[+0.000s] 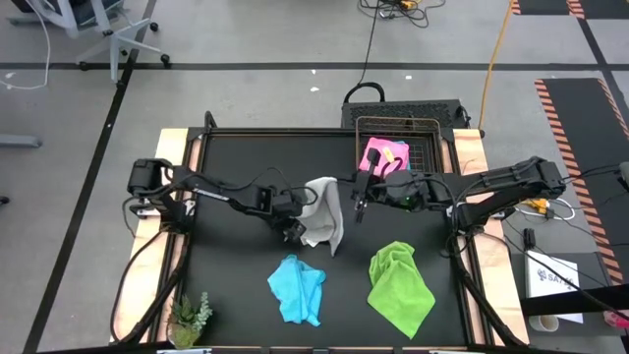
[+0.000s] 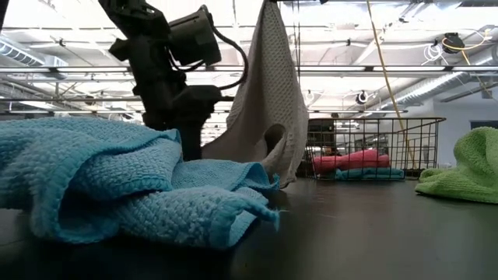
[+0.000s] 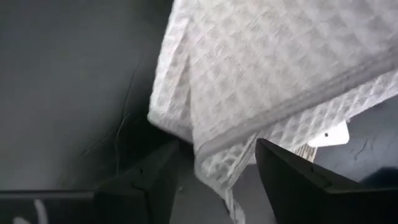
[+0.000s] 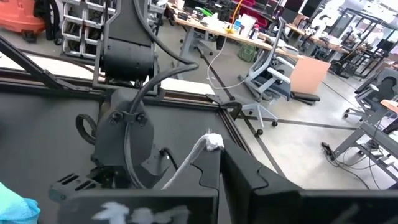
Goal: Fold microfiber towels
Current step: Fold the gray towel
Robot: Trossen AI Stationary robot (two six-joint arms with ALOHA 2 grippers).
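Note:
A white-grey waffle towel hangs over the table's middle from my right gripper, which is shut on its top. My left gripper is low beside it, open. In the left wrist view its two fingers stand on either side of the towel's hemmed lower edge. I cannot tell whether they touch it. A light blue towel and a lime green towel lie crumpled on the table nearer the front. A pink towel lies in the wire basket. My right gripper pinches the white-grey towel's top corner between its two fingers, and a small tuft sticks out past them. The fingers come nearly level from the table's right side. The towel hangs slack below them, its lower end close to the table.
The wire basket stands at the far edge and also holds a blue cloth under the pink one. A small green plant stands at the near left corner. Wooden side rails border the black mat.

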